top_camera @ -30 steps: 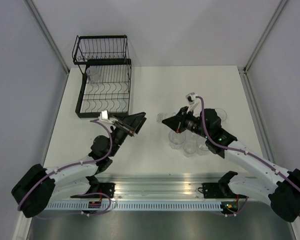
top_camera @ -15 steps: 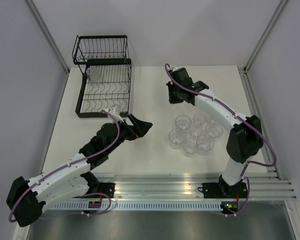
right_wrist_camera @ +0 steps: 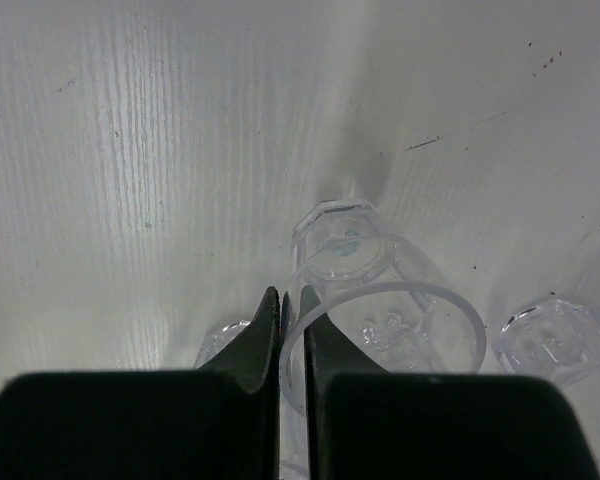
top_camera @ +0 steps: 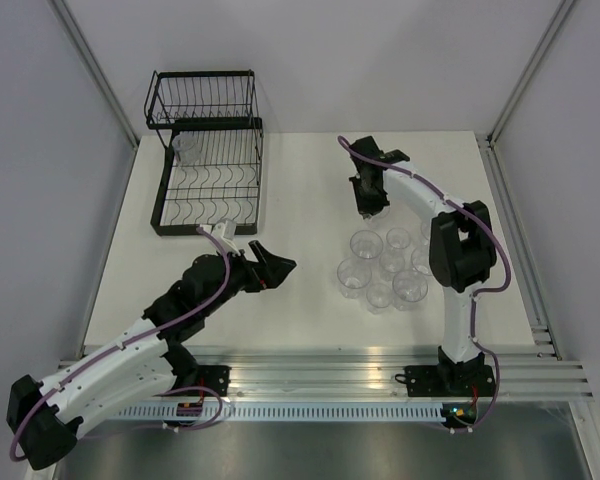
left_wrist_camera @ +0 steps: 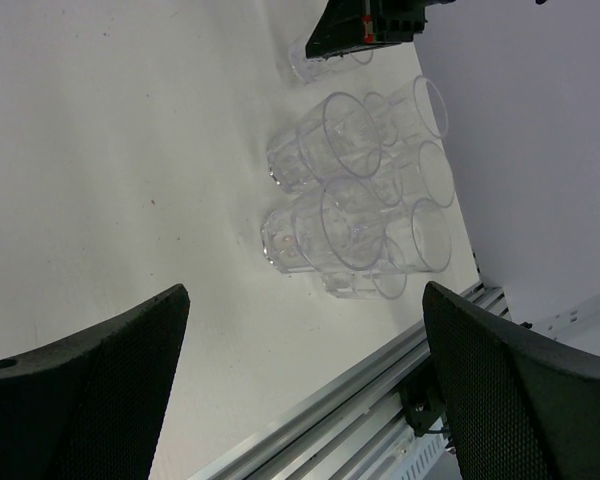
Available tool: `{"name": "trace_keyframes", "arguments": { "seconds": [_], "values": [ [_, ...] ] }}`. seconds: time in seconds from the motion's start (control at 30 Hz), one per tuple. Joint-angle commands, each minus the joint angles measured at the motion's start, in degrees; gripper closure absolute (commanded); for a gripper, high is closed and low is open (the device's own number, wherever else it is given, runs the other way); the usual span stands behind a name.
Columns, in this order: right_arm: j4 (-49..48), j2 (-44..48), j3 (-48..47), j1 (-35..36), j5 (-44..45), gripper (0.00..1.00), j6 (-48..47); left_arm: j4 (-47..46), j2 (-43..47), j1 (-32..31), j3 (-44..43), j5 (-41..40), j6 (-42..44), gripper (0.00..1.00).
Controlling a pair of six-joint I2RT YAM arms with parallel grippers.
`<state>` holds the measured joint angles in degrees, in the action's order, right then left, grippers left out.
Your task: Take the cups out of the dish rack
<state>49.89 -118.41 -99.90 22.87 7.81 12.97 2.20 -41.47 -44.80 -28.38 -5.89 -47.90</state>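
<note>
The dish rack is made of black wire. It sits at the far left corner of the white table. One clear cup is in the rack, on the low part, at the rack's far left corner.

A bunch of cups stands on the table, well to the right of the rack. It is a bit closer to the arm bases than the rack is. The cups are packed tight, side by side, with their mouths up. The left wrist view shows about seven of them.

The right gripper is also to the right of the rack, level with the rack's near part. It is at the far edge of the bunch, on the side away from the arm bases. Its fingers are pinched tight on the thin wall of the held cup. One finger is inside the rim and one is outside. The held cup looks clear, just like the rest. I cannot tell if its bottom touches the table.

The left gripper is near the rack's near right corner, on the side toward the arm bases. It points away from the rack, toward the bunch. Its two fingers are spread wide, and there is only bare table between them.
</note>
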Motion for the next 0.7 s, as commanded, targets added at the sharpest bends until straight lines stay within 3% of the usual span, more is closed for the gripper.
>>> {"name": "trace_keyframes", "arguments": {
  "seconds": [0.0,0.4,0.63,0.67],
  "values": [
    [2.1,0.2,-1.8,0.3,0.5,0.99,-1.4,3.9,1.0,-0.1,-0.3,-1.1,1.0,0.0],
    [1.5,-3.3,-0.8,-0.1,1.3,0.99,-0.7,6.7,-0.5,-0.1,-3.0,0.8,4.8,0.0],
    [1.2,-3.3,-0.3,-0.2,1.8,0.69,-0.5,6.9,0.3,-0.1,-2.6,0.4,4.8,0.0],
    [1.1,-2.8,-0.2,-0.2,1.8,0.6,-0.4,6.9,0.3,-0.1,-2.6,0.4,4.6,0.0]
  ]
}}
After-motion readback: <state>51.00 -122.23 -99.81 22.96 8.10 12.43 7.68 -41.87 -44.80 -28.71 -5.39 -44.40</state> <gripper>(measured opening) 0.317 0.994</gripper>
